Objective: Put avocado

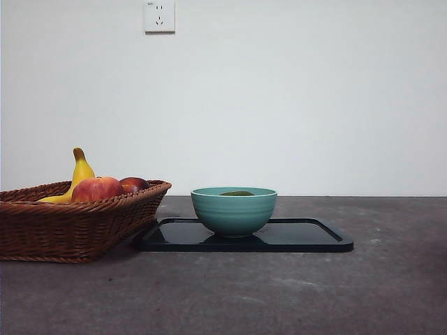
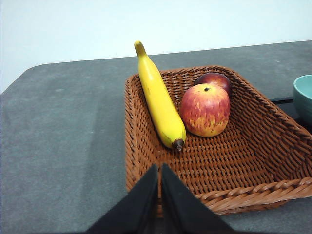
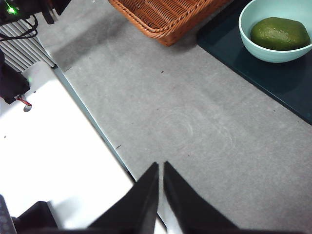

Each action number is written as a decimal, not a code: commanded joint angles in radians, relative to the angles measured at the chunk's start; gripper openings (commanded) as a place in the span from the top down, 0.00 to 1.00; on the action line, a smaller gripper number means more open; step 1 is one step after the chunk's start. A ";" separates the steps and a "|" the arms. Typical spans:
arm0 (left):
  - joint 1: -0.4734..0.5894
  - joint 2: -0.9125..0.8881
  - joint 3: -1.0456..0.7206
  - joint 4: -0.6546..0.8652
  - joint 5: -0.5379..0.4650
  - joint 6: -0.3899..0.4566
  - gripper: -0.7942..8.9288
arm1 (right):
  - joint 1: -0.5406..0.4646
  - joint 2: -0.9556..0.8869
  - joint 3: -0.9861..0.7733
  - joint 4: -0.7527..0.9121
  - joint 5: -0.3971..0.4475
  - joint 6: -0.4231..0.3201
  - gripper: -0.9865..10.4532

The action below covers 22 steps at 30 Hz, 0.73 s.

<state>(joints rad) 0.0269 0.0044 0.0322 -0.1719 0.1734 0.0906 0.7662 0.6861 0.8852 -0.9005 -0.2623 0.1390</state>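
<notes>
My left end effector hangs above the near rim of the basket, its two black jaws pressed together to a thin seam and holding nothing. My right end effector is likewise closed and empty, poised over bare grey tabletop near the edge, where a white surface and dark cabling run out of the picture. Neither arm shows in the front view.

From the left wrist I see a banana lying along one wall of the basket, its stem tip over the rim, and a red-yellow apple just beside it. A second, darker red fruit sits behind the apple, mostly hidden, and I cannot tell what kind it is. A sliver of the bowl is cut off at the frame's side.

The avocado lies inside the teal bowl, which stands on a dark tray; the right wrist view crops both the bowl and the tray. Seen level from the front, only the avocado's top peeks above the bowl's rim, and the tray rests touching or just beside the basket; I cannot tell which. A wall socket sits high on the wall behind.
</notes>
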 commanded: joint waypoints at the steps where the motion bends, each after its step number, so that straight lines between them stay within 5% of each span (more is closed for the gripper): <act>1: 0.002 -0.002 -0.021 -0.008 -0.002 -0.002 0.91 | -0.040 -0.023 0.011 0.014 0.000 -0.032 0.91; 8: 0.002 -0.001 -0.021 -0.008 -0.002 -0.002 0.91 | -0.352 -0.139 -0.019 0.201 0.002 -0.077 0.91; 14: 0.002 -0.001 -0.021 -0.008 -0.002 -0.002 0.91 | -0.645 -0.311 -0.218 0.457 0.003 -0.098 0.91; 22: 0.002 -0.001 -0.021 -0.008 -0.002 -0.002 0.91 | -0.740 -0.510 -0.530 0.727 0.081 -0.101 0.91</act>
<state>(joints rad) 0.0269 0.0044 0.0322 -0.1719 0.1730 0.0906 0.0265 0.1814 0.3725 -0.1970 -0.1909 0.0483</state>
